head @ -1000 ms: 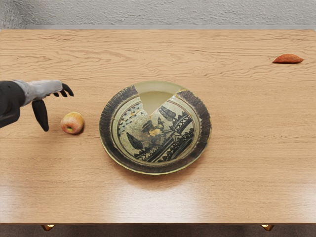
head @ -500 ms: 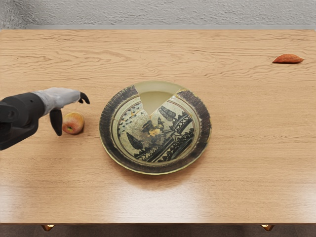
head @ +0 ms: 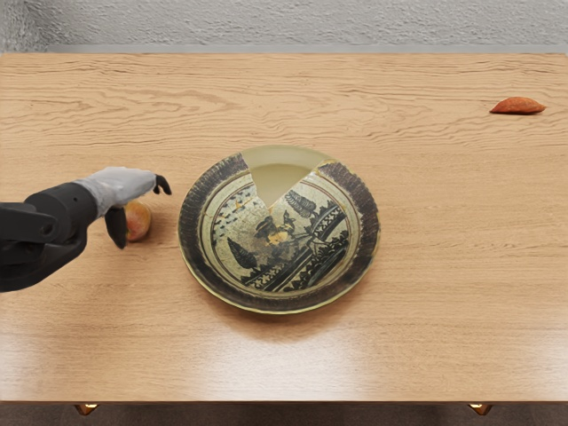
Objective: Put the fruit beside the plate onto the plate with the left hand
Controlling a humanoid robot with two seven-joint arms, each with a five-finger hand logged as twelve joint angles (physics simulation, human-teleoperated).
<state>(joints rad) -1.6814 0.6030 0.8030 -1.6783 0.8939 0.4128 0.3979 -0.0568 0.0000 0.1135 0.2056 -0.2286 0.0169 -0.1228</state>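
Fingers [head: 162,185] of the left hand [head: 124,189] hang spread over the apple [head: 138,220] at frame left, holding nothing — likely firm, smooth, rollable; grip its sides

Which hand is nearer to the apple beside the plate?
Left. The left hand is over the apple, partly covering it; the right hand is out of view.

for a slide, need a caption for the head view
Open left hand hovers over the apple beside the decorated plate on a wooden table; apple not yet grasped.
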